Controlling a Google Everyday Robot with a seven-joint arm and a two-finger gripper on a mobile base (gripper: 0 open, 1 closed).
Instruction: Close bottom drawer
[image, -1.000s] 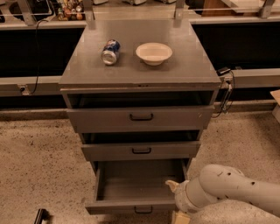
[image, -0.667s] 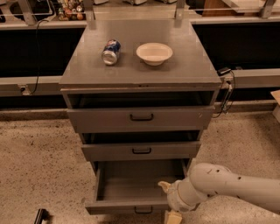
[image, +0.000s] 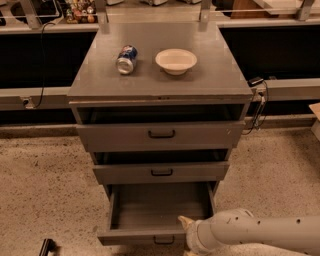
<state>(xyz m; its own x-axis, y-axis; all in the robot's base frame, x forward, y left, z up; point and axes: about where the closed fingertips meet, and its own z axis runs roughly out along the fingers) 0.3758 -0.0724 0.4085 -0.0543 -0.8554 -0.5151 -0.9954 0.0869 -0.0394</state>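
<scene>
The bottom drawer (image: 150, 210) of the grey metal cabinet is pulled well out, an empty shallow grey tray with a low front and a small black handle (image: 164, 241). My gripper (image: 187, 231) is at the drawer's front right corner, low in the view, at the end of my white arm (image: 255, 232) that comes in from the right. Most of the gripper is hidden below the picture's edge and behind the arm's wrist.
The middle drawer (image: 161, 171) and the top drawer (image: 160, 134) stand slightly out. On the cabinet top lie a tipped soda can (image: 126, 59) and a white bowl (image: 176, 60). Speckled floor lies left and right; a cable (image: 257, 107) hangs at the right.
My arm and gripper have moved down at the drawer's front right corner. The drawer has not visibly moved.
</scene>
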